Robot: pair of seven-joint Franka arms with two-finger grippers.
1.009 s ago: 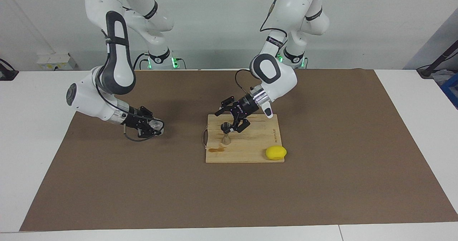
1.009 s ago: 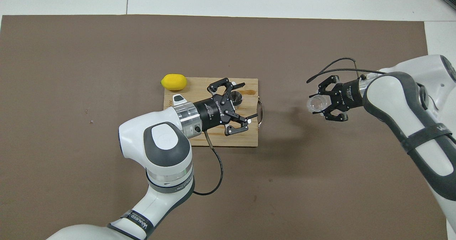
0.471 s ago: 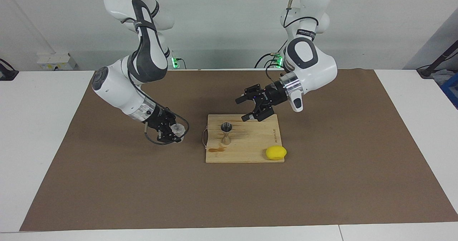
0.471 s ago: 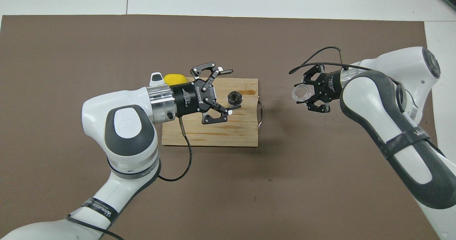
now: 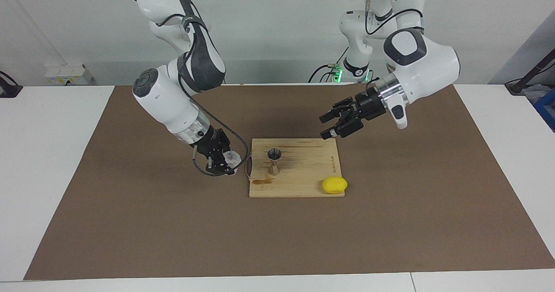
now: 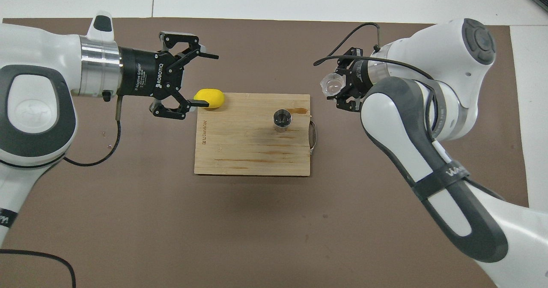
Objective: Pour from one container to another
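left tool (image 5: 328,126) withdrawn, spread | right tool (image 5: 225,162) nearer jigger (image 5: 274,161), gripping cup (image 5: 231,158)

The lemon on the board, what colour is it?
Bright yellow lemon; clearest in the facing view.

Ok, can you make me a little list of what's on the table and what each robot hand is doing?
right gripper: shut on the clear cup, up in the air over the brown mat, beside the board's handle end
left gripper: open, empty, raised near the board's corner with the lemon
jigger: standing upright on the wooden board, nothing touching it
lemon: at the board's corner, toward the left arm's end
pouring: not started yet
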